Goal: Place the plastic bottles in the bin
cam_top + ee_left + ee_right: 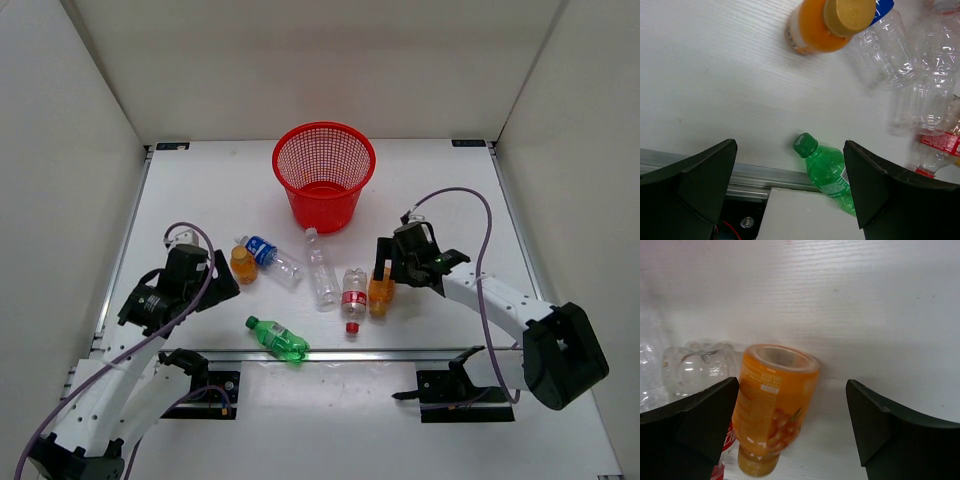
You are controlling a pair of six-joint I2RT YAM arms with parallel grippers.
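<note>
Both my grippers are spread wide and holding nothing. My right gripper (792, 384) is down over the right orange bottle (380, 294), which lies on its side with its base pointing away to the far side. In the wrist view it sits between my fingers, close to one of them, with a clear gap to the other.

Crowded spot though. The red-labelled bottle (353, 294) lies just beside it on the left, red cap toward the near edge. Further left is the plain clear bottle (321, 270), stretched out lengthwise toward the bin (340, 212).

My left gripper (790, 145) hangs above the table (200, 190). The green bottle (829, 172) lies under it by the metal rail (765, 177) at the near edge, and its cap shows between my fingers. Just beyond is the left orange bottle (815, 25), which looks to be standing. The blue-labelled bottle (270, 257) lies right against it on the right.

The bin stands upright at the far middle of the table. All six bottles are on the table on its near side, and the plain clear one reaches closest to it.
</note>
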